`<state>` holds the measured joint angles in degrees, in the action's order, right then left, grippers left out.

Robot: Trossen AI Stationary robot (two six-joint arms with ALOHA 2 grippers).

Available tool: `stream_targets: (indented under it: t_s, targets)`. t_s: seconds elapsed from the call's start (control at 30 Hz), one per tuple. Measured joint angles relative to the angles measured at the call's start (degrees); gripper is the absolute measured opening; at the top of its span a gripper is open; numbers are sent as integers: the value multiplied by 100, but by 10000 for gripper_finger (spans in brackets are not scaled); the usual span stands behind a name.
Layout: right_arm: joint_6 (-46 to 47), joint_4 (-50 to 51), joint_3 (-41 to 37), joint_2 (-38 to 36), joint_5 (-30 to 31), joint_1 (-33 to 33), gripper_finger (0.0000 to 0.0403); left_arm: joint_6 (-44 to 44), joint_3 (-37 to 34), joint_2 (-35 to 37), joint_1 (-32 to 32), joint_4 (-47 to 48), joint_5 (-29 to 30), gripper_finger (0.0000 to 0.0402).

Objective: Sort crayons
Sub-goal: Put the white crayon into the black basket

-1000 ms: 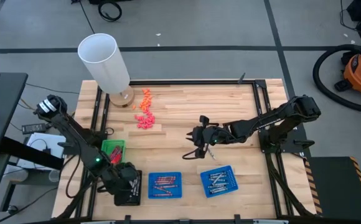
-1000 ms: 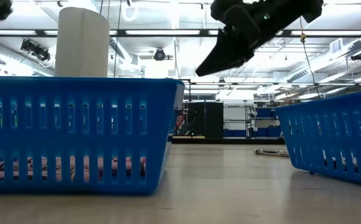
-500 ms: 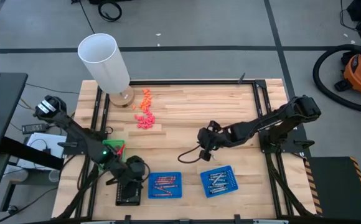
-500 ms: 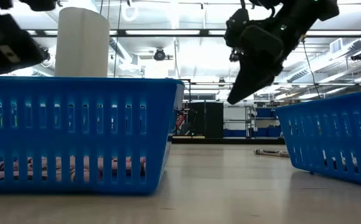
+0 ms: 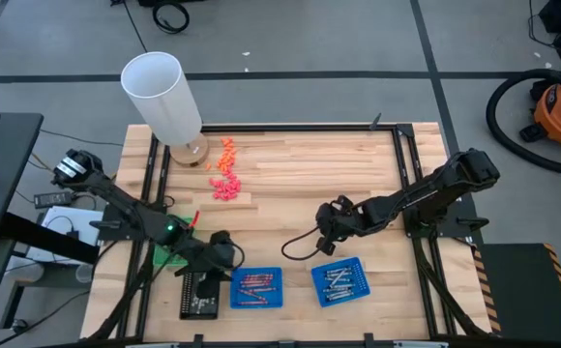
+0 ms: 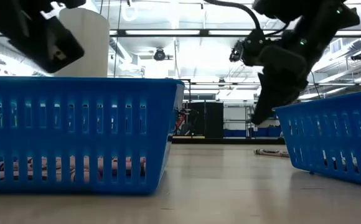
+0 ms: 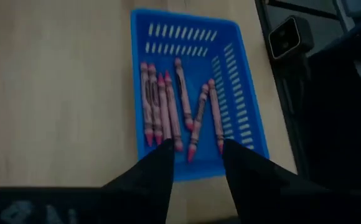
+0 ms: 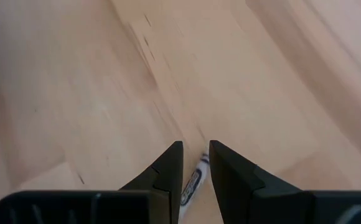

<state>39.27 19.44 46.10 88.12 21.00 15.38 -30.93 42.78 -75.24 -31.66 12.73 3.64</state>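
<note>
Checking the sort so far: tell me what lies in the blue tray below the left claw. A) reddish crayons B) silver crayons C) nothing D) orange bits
A: the left wrist view shows reddish crayons lying in the blue tray just past the left claw, whose fingers stand apart with nothing between them.

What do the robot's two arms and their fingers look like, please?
Both arms are dark, jointed links. The left arm shows a green light, and a thin black cable loops beside the right arm. Each gripper ends in two dark, tapering fingers.
</note>
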Motion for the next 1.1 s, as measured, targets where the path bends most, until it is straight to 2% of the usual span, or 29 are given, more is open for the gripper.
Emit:
stream_targets:
  t_s: [0.23, 0.5, 0.73, 0.87, 1.1]
  targets:
    - [370, -94, -231, 0, -214, 0, 88, 812, 2, 0, 448, -174, 185, 148]
    - [472, -128, -295, 167, -419, -13, 88, 1349, 0, 0, 931, -194, 434, 148]
    - [473, 40, 151, 717, -984, -240, 88, 1674, 0, 0, 1273, -540, 439, 148]
    - [544, 665, 469, 1009, -1071, -288, 88, 1680, 0, 0, 1393, -557, 440, 148]
    - [361, 786, 593, 1173, -1041, -308, 88, 1713, 0, 0, 1408, -533, 439, 148]
